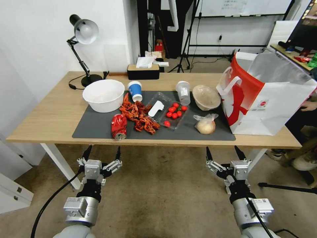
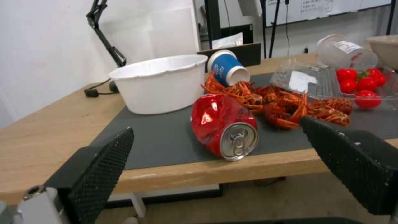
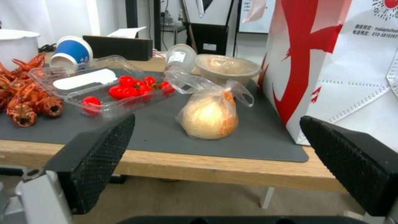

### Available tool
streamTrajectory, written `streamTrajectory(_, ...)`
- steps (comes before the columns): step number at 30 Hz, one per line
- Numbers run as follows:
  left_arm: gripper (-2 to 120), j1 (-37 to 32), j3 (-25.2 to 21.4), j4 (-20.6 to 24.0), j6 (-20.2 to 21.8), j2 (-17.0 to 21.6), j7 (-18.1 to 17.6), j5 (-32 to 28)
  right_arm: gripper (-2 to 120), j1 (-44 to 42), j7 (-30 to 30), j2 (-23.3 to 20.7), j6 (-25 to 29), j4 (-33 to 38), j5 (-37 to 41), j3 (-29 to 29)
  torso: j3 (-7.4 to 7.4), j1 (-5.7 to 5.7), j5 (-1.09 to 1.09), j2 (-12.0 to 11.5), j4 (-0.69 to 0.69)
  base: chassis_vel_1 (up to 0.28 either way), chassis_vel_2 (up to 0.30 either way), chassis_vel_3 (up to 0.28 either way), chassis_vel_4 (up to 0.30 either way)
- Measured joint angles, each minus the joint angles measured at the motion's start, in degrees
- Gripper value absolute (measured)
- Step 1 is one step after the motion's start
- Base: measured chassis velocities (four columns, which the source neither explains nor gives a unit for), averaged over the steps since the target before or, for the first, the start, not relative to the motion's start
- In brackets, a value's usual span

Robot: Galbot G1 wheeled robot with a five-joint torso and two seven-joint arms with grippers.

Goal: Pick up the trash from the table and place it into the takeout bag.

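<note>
Looking down, you see the long table (image 1: pixel 43 115) with its dark mat (image 1: pixel 95 127), and its far right end is partly hidden by the bag. The big white takeout bag (image 1: pixel 267 102) stands on the right end, partly on the mat; you cannot see inside it. A white bowl (image 1: pixel 103 95) sits at the mat's left back. The tan lidded bowl (image 1: pixel 206 97) is upright beside the bag. A clear tray (image 1: pixel 168 114) holds little tomatoes, next to a pile of red crayfish shells (image 1: pixel 138 115). The small bag with a beige lump (image 1: pixel 205 125), the crushed red can (image 1: pixel 119 126), the blue cup (image 1: pixel 135 91) and the clear cup (image 1: pixel 183 92) all lie on the mat. Your left gripper (image 1: pixel 102 153) and right gripper (image 1: pixel 224 153) are in front of the table's front edge, both spread wide and holding nothing.
</note>
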State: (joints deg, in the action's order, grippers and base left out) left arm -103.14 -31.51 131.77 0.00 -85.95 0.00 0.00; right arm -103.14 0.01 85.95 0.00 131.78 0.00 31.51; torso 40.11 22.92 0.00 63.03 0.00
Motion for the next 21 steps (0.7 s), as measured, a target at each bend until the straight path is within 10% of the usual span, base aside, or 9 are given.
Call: streamTrajectory(21, 100, 0.0, 0.0, 0.0, 0.0, 0.0, 0.0, 0.0, 100, 0.0, 0.0, 0.0, 0.0, 0.0, 0.0, 0.0, 0.0, 0.0, 0.0, 0.0, 0.0, 0.0, 0.0, 0.0, 0.0)
